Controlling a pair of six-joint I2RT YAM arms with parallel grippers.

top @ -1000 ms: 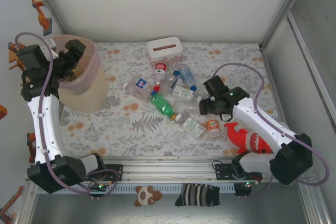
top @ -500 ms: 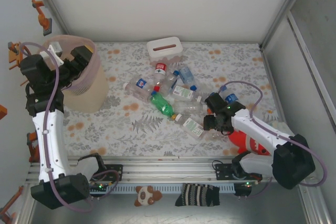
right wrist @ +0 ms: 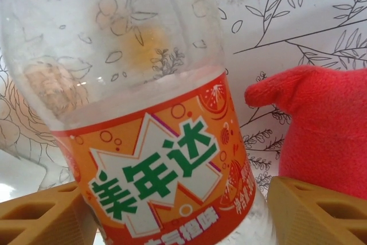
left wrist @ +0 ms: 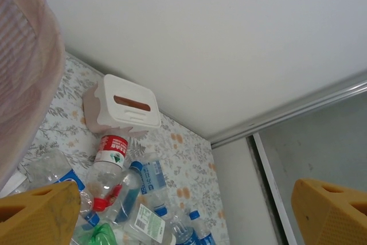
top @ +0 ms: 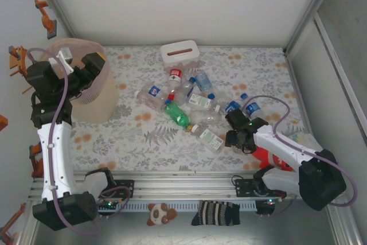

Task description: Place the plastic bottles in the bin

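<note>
Vs a sec ago: the right arm's dropped from above the pile to the near-right of the worktop (top: 132, 142). The right gripper (right wrist: 182, 213) now straddles the orange-label bottle (right wrist: 149, 113), fingers (right wrist: 40, 216) tight either side, can't tell if it's actually clamped yet. Red plush shark (right wrist: 321, 130) is just beside it. The label reads 美年达, green on white. The left gripper (left wrist: 184, 210) has swung right a bit and sits by the bin (top: 97, 104) rim at the far-left corner, fingers wide apart, nothing in them. Other bottles (top: 183, 104) are piled mid-worktop near the tissue box (left wrist: 120, 107). The red-label bottle (left wrist: 112, 150) has text too small to read.
</note>
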